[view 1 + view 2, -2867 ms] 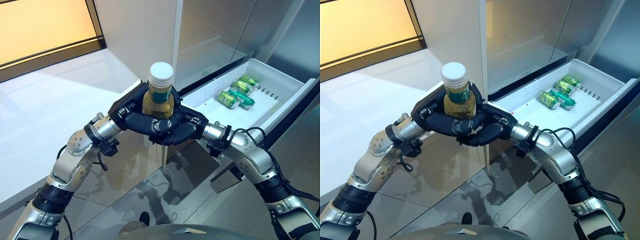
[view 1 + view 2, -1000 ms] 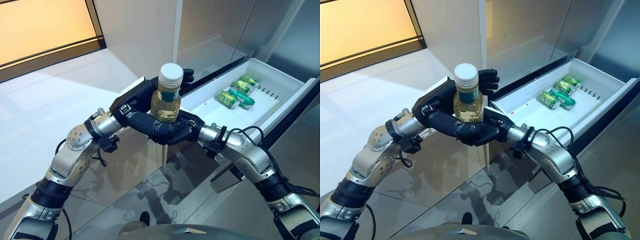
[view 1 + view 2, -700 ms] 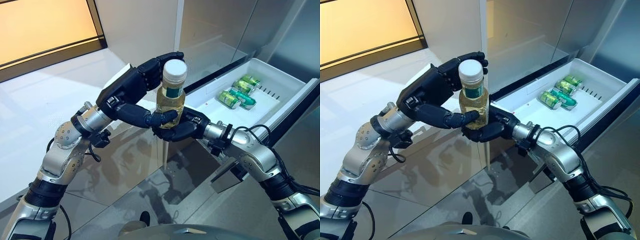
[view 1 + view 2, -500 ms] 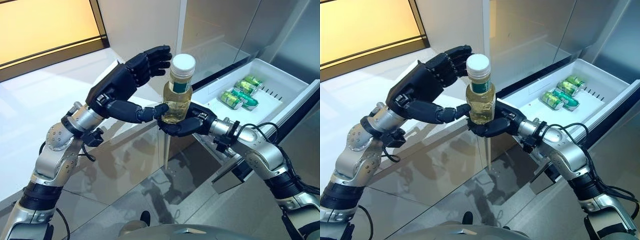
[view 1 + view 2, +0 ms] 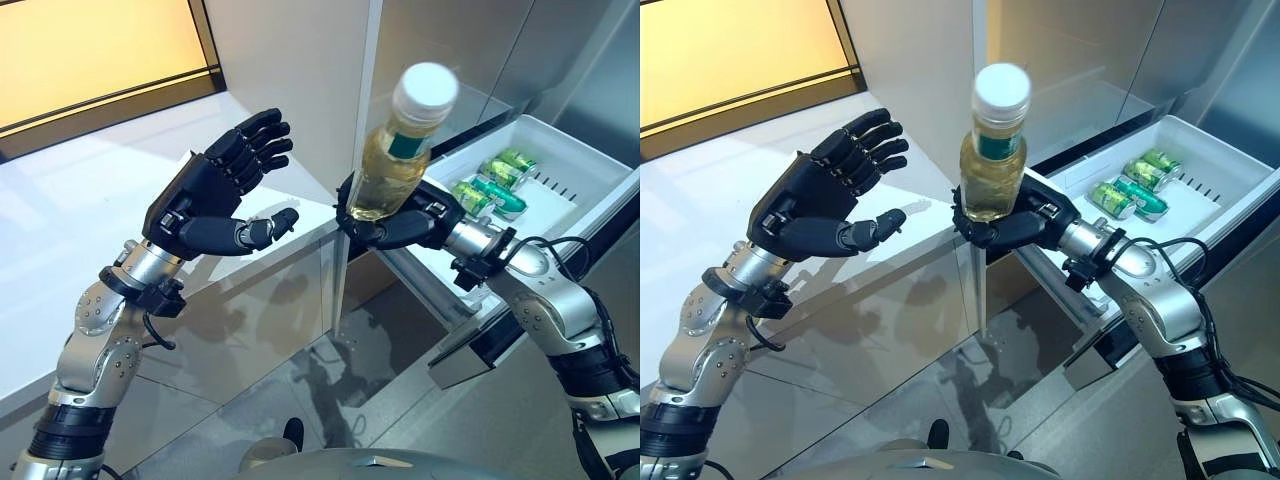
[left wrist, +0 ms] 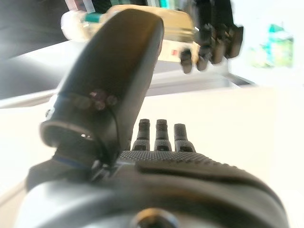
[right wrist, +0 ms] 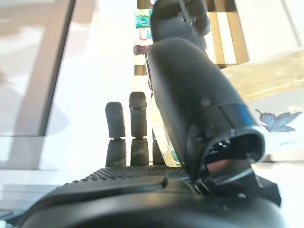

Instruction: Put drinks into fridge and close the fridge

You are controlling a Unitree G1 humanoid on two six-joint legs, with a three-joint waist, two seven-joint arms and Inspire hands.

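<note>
Item: bottle (image 5: 994,160), pale yellow drink, white cap, green neck band; held in the right hand (image 5: 1012,226), whose fingers and thumb were curled round its lower body; in the left eye view it leaned with the cap toward 1 o'clock, aimed at the fridge side.

Change noted: half a second before, the left hand's thumb lay against the bottle beside the right hand; now the left hand (image 5: 812,210) had drawn off toward 9 o'clock, fingers spread and straight, holding nothing, well apart from the bottle; the bottle had travelled toward 2 o'clock and risen. Judgement: the handover was complete and the right arm alone carried the drink; the placing step lay ahead.

Destination: open fridge drawer (image 5: 590,150), white, at 4 o'clock of the bottle; pulled out, not yet shut.

Contents already in: green cans (image 5: 484,193), lying on their sides together near the drawer's middle; they took up the part at 12 o'clock of the wrist, so the bottle would likely need the bare floor on the near side of them, or to be laid flat.

Surroundings: white table (image 5: 60,250) at 8 o'clock, under the left hand; steel fridge front (image 5: 1080,50) at 12 o'clock; glossy floor (image 5: 330,390) at 6 o'clock.

Obstruction: the drawer's near rim stood between bottle and tray; the bottle was tall, and the drawer could fail to close over it if left upright; this could not be settled from these views.
</note>
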